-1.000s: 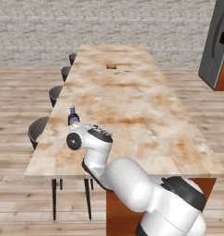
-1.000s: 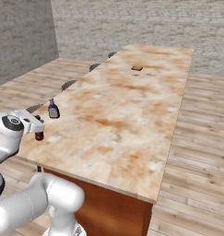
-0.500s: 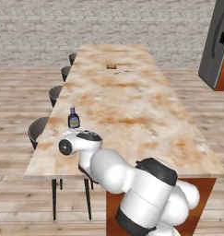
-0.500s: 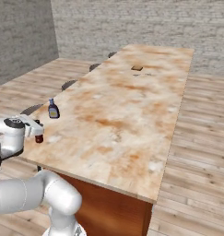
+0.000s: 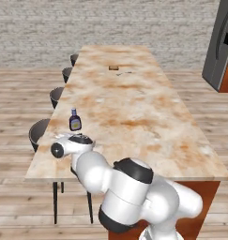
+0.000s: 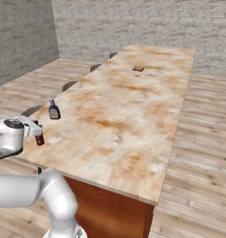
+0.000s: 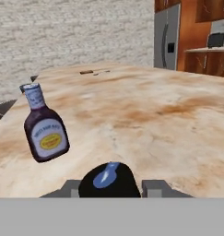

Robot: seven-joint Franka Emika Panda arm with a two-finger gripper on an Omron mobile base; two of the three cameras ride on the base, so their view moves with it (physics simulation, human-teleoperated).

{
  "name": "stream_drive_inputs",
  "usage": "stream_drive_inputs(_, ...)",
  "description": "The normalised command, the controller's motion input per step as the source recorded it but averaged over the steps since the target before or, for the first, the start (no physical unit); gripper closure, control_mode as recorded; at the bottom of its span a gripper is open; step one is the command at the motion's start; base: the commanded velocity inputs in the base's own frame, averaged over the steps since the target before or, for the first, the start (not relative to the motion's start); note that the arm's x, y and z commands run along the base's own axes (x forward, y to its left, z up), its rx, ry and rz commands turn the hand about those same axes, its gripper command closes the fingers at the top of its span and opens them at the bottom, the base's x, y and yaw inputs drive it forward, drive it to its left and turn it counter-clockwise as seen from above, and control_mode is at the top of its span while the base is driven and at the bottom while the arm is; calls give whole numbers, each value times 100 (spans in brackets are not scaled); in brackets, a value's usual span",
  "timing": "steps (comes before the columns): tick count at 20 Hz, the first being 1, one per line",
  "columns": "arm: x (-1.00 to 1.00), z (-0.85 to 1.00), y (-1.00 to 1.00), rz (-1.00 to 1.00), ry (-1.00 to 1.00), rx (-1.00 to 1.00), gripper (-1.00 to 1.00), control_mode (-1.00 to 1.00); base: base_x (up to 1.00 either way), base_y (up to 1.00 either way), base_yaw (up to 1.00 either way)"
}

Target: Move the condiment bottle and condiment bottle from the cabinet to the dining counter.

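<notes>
Marble dining counter; condiment bottle, label writing illegible.

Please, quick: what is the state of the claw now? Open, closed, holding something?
Claw: its fingers are closed on the dark-capped bottle, holding it off the counter.

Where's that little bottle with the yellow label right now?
The labelled bottle stands upright on the dining counter near its left edge, by the stools, just beyond the second bottle at the robot's tool.
</notes>
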Motion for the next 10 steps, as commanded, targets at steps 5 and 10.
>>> stream_drive_inputs(5,14,-36,4,0,0,0,-100,-100,0,0,0)
stream_drive_inputs(10,-12,-13,-7,-1,0,0,-100,-100,0,0,0)
